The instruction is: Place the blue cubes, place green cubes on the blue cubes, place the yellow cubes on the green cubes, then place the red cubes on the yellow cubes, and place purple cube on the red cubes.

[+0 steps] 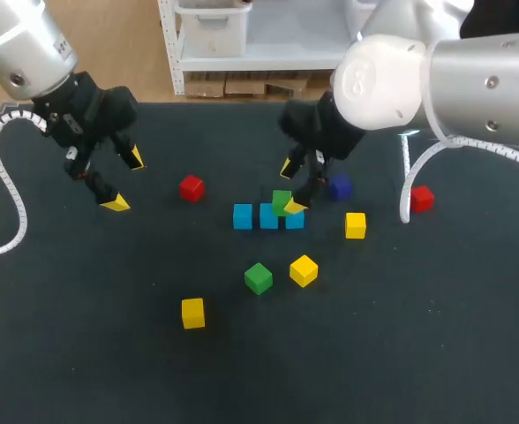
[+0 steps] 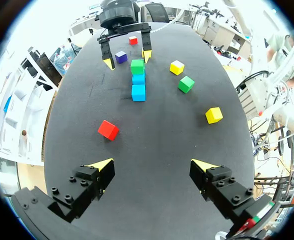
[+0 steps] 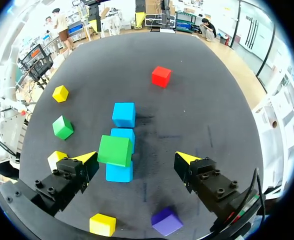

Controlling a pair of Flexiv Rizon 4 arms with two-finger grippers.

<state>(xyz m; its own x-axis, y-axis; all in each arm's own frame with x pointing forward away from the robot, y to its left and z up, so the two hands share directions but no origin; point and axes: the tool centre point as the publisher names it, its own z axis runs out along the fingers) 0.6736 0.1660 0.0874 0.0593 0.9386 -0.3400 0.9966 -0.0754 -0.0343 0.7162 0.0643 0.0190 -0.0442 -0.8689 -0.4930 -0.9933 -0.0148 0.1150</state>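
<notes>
Your right claw (image 3: 135,157) is open around the green cube (image 3: 115,150) atop the blue row (image 3: 123,114); lift straight up without nudging it.

Under me lies the table (image 1: 83,371), its top dark, matte and flat, one plain colour from edge to edge. Its far edge runs straight across my head view. Faint scuffs (image 3: 154,121) mark the table near its middle, darker than the rest.
</notes>
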